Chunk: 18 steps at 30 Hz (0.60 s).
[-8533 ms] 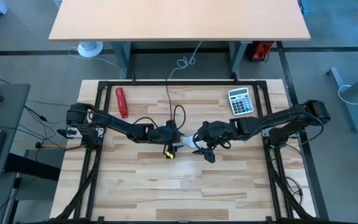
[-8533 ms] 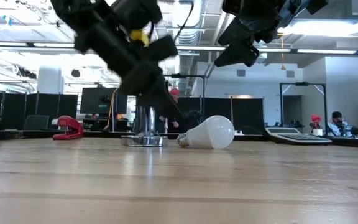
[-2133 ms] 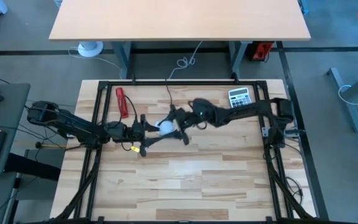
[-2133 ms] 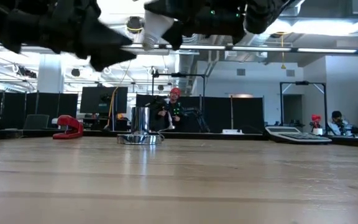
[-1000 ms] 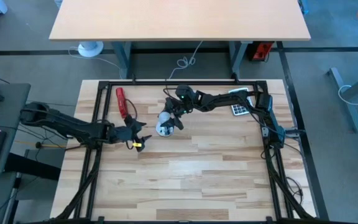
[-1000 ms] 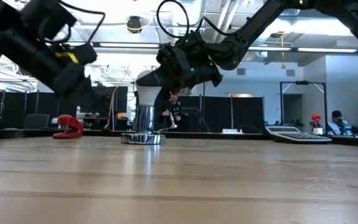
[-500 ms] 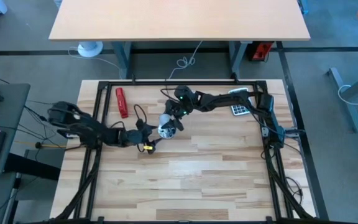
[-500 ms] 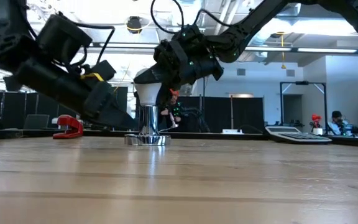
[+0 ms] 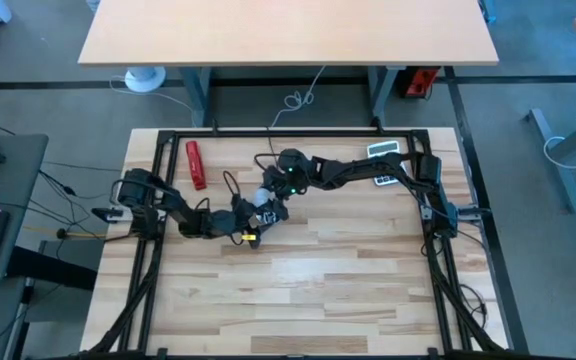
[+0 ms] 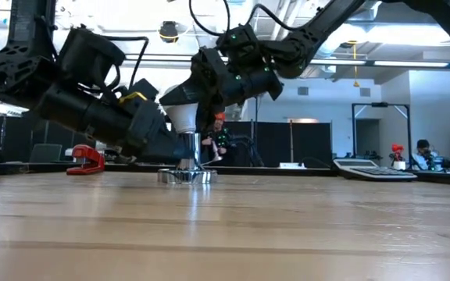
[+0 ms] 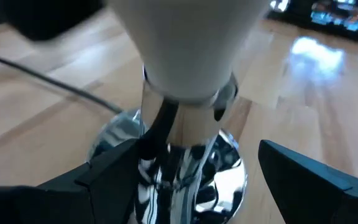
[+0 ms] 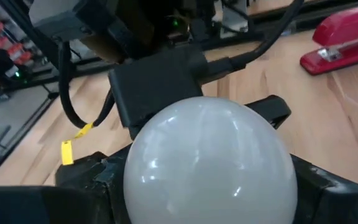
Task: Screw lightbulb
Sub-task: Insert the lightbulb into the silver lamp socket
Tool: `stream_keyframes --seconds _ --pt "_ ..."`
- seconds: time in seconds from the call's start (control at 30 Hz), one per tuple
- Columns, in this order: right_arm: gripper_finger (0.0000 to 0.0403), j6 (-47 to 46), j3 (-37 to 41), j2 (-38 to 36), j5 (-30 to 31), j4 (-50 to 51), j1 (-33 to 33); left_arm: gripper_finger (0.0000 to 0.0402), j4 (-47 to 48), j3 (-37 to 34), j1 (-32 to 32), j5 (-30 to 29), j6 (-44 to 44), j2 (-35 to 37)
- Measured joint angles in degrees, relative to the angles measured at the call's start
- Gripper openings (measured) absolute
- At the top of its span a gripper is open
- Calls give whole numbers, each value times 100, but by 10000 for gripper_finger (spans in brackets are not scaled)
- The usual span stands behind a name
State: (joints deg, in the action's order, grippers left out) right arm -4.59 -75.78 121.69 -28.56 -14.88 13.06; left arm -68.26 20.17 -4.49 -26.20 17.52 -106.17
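Lightbulb (image 12: pixel 207 163) in right end effector (image 12: pixel 204 186), upright

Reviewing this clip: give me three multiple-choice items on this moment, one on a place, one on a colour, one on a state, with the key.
1. Where is the lightbulb?
A. Upright on top of the metal socket
B. Lying beside the calculator
C. On the floor

2. What colour is the stapler?
A. Blue
B. Red
C. Green

3. How does the left gripper stand?
A. Shut on the stapler
B. Parked off the table
C. Open, fingers either side of the socket

Key: 1 A, the low view shows the bulb above the socket, in the right gripper. 2 B, red in the high view. 3 C, the left wrist view shows both fingers flanking the socket.
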Motion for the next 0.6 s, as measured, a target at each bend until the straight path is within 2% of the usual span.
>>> stream_keyframes --seconds 0.2,0.6 --pt "273 -235 408 -44 40 -854 -73 315 -53 -2 0 0 -138 183" --pt "274 -170 1545 -923 780 -1238 -364 315 -229 -1 -7 10 -142 265"
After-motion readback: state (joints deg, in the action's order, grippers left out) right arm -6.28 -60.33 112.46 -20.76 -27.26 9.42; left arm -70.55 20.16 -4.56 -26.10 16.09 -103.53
